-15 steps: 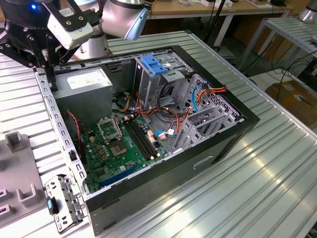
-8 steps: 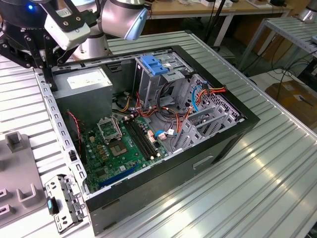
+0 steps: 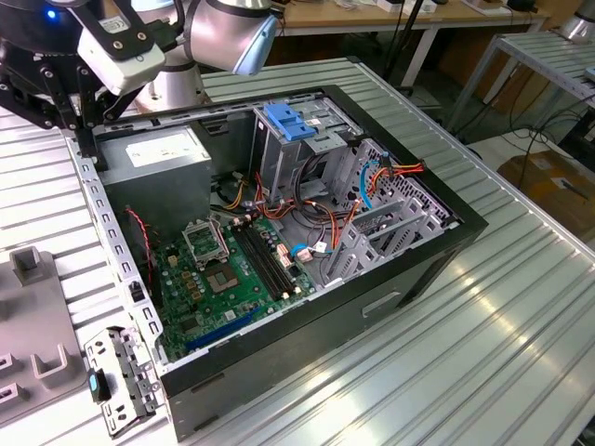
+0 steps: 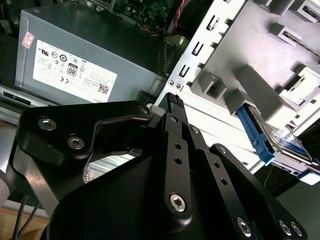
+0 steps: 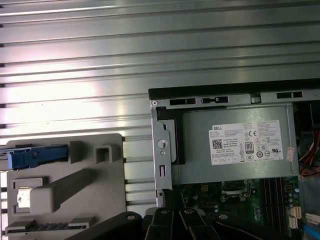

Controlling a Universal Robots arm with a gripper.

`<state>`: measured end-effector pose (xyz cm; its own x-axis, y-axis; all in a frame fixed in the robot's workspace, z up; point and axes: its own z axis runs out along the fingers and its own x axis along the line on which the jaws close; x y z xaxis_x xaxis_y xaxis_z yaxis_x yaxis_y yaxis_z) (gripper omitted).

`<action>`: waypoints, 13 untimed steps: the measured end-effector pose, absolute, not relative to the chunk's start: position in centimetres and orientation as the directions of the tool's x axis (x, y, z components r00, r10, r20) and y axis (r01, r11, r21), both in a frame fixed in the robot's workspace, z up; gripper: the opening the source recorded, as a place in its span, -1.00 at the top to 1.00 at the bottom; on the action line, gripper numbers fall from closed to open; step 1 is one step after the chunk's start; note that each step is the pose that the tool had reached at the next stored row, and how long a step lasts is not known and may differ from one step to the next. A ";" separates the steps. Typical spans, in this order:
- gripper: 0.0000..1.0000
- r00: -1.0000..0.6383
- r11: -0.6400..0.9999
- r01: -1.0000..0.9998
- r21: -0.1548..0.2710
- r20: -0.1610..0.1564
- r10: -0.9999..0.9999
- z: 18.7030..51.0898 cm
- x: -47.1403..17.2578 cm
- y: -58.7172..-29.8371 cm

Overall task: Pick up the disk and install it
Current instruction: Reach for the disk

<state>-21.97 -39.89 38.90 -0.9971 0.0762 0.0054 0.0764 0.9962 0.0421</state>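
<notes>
Ok, claw point(image 4: 172, 100) over computer case point(image 3: 279, 358) edge, clenched, empty. Grey power supply point(image 4: 140, 80), white printed sticker point(image 4: 70, 70), just beside claw. Blue-edged disk point(image 4: 287, 141) lies in grey holder point(image 4: 250, 55) near claw, outside case.

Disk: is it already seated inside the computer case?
No; in the second wrist view the disk lies in the grey holder, outside the case.

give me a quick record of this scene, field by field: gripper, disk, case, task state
gripper: black gripper, above the case edge beside the grey metal box with white sticker, not holding the disk
disk: flat silver hard drive with blue plastic bracket, resting in the grey plastic holder tray
case: open black computer tower, green motherboard exposed
task state: disk not yet picked up
</notes>
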 end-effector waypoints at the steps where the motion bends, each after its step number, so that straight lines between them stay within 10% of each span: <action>1: 0.79 -0.997 0.996 0.076 0.042 0.006 0.076 38.9 -22.0 -39.9; 13: 0.79 -0.997 0.996 0.077 0.042 0.008 0.076 38.8 -22.6 -39.9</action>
